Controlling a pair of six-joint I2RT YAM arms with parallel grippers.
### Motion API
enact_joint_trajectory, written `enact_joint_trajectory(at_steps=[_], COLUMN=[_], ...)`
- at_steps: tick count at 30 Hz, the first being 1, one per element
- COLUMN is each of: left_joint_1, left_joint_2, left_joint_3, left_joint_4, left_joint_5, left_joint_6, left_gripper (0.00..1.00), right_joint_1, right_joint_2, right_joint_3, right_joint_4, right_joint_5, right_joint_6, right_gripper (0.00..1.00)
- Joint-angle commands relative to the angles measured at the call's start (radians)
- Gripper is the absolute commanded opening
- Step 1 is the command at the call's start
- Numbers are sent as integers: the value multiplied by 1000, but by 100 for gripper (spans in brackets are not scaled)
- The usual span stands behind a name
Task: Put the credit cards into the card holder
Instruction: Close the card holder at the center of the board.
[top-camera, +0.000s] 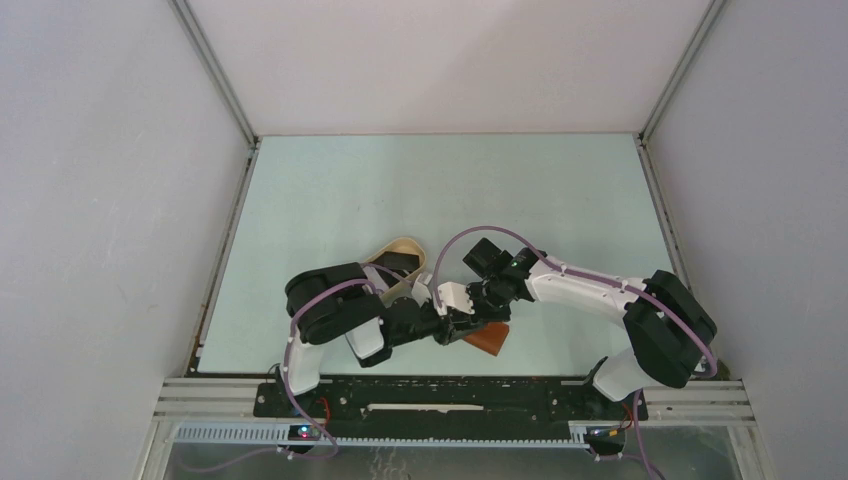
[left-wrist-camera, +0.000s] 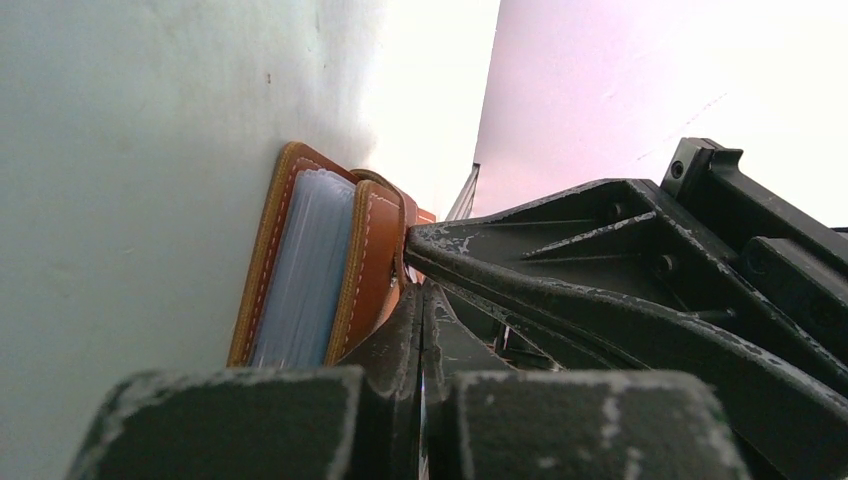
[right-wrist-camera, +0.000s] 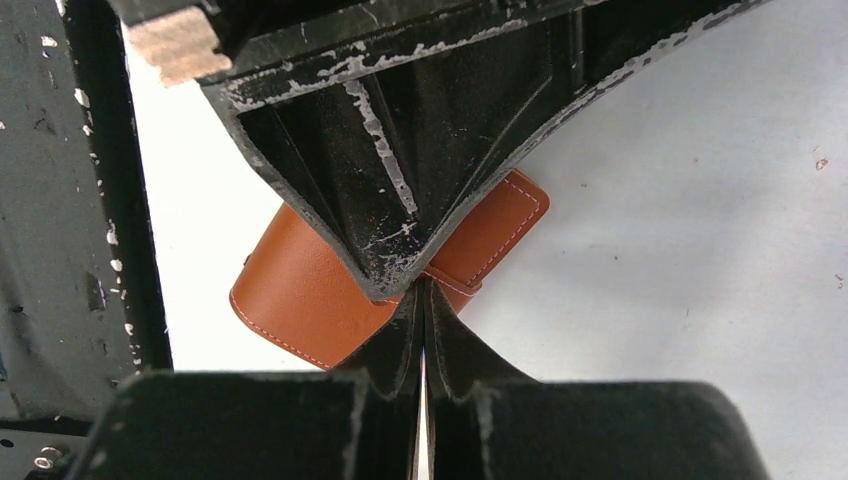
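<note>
None of the credit cards shows in the near, reddish-brown leather card holder (right-wrist-camera: 290, 295), its clear sleeves (left-wrist-camera: 305, 270) apparently empty; left gripper (left-wrist-camera: 418, 300) and right gripper (right-wrist-camera: 424, 295) are both clenched at its strap (right-wrist-camera: 455, 283).

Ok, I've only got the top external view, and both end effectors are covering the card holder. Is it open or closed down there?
Observer: Slightly open. The left wrist view shows the card holder with its covers parted and clear plastic sleeves between them.
Operator: What's the right one doing?
Observer: In its wrist view, the right end effector is shut right at the stitched strap and seems to be pinching it.
Operator: And the left?
Observer: The left end effector is shut too, with its tip beside the holder's edge. Nothing shows between its fingers.
</note>
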Motion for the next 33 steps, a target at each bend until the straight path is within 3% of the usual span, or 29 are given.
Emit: enact_joint_trajectory(at_steps=[1, 21, 29, 33], left_joint_1=[18, 31, 36, 53], left_joint_2=[16, -53, -234, -323], left_joint_3=[-31, 5, -44, -39], left_joint_4=[-154, -340, -367, -390], left_joint_5=[-9, 23, 20, 17], left_joint_6=[-65, -29, 59, 108], left_gripper=[0, 0, 1, 9], right_joint_1=[35, -2, -4, -4], right_joint_2=[35, 27, 27, 28], right_joint_3=[-54, -34, -34, -34], right_joint_4=[32, 21, 18, 17], right_joint_5=[-27, -89, -91, -90], right_joint_6=[17, 41, 37, 37], right_gripper=[5, 8, 8, 8])
